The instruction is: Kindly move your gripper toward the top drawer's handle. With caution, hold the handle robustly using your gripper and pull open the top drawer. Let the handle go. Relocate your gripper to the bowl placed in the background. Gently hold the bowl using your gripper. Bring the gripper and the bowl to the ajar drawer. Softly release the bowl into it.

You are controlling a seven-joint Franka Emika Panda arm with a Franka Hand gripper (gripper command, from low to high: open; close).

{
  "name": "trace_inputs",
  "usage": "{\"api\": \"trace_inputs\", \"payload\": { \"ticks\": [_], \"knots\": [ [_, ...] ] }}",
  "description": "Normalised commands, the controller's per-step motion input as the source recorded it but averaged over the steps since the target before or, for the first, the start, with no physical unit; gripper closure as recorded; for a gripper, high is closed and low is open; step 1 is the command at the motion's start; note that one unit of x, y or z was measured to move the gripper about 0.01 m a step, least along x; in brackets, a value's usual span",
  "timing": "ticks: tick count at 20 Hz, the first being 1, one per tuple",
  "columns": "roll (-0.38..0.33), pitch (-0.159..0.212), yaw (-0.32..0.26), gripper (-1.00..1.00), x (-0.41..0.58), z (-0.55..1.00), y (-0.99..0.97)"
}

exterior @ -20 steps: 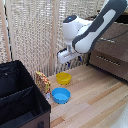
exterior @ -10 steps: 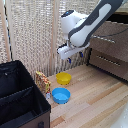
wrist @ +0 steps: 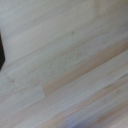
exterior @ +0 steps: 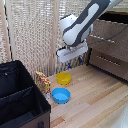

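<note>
Blurred pincer (jaws perhaps apart) above bowl.

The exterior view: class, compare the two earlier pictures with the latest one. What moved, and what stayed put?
The gripper has barely moved and still hangs above the yellow bowl. It holds nothing; whether its jaws are open is unclear. The yellow bowl, blue bowl and black bin have not moved.
</note>
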Motion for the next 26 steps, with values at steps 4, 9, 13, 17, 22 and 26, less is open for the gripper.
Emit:
{"api": "trace_inputs", "payload": {
  "ticks": [4,9,13,17,22,26],
  "knots": [
    [0.002,-0.01,-0.164,-1.0,0.602,0.13,-0.01],
    [0.007,-0.018,-0.153,-1.0,0.658,0.13,-0.27],
    [0.061,0.003,-0.124,-1.0,0.467,-0.01,-0.59],
    [0.085,0.046,-0.071,-1.0,0.165,-0.22,-0.68],
    [0.015,0.058,0.085,-1.0,-0.102,-0.46,-0.15],
    [0.072,0.035,0.143,-1.0,-0.052,-0.46,-0.07]
  ]
}}
